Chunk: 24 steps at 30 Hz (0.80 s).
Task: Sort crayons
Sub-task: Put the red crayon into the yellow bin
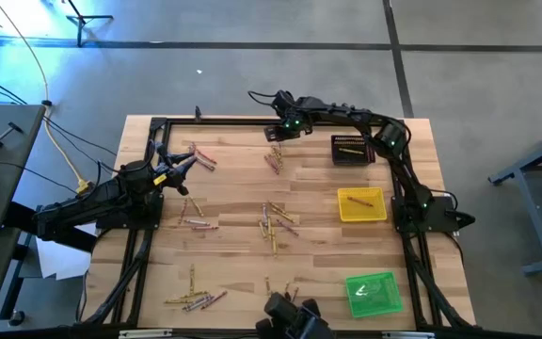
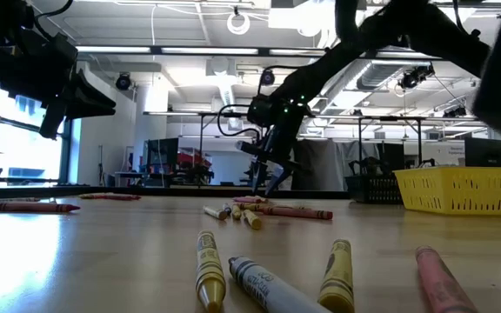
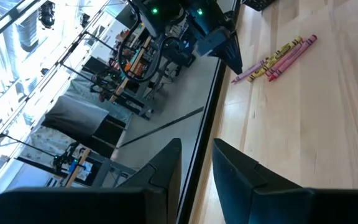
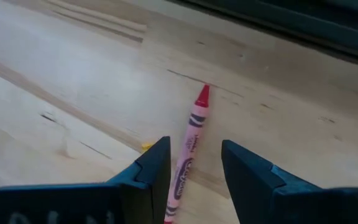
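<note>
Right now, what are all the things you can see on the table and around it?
crayons: many, yellow, pink-red and greyish, scattered in small clusters across the table
pink-red crayon: one, lying between the right tool's open fingers near the far edge
black tray: one, far right, some crayons inside
yellow tray: one, right side, middle, a crayon inside
green tray: one, near right corner
table: one, light wood with a black frame
left tool: one, dark, open, holding nothing, raised over the far left
right tool: one, dark, open, low at the far edge
</note>
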Each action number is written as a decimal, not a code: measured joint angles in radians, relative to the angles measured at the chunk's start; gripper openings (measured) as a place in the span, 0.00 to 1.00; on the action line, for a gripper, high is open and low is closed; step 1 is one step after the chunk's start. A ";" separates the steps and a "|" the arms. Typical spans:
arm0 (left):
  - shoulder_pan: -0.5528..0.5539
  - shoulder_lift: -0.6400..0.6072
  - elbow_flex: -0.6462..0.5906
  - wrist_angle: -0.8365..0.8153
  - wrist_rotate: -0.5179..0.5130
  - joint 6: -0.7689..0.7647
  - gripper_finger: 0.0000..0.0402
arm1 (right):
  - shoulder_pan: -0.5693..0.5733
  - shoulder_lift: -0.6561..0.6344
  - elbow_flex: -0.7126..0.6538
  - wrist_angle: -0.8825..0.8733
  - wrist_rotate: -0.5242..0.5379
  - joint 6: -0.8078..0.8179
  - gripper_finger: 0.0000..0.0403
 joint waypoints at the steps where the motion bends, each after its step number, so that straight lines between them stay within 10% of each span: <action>1: 0.000 0.000 0.000 0.000 0.000 0.000 0.19 | 0.000 0.005 0.000 -0.001 -0.007 -0.004 0.32; 16: 0.000 0.000 0.000 0.000 0.000 0.000 0.19 | -0.003 0.275 0.514 -0.485 -0.036 -0.148 0.32; 24: 0.000 0.000 0.000 0.000 0.000 0.000 0.19 | -0.037 0.251 0.469 -0.560 -0.038 -0.121 0.31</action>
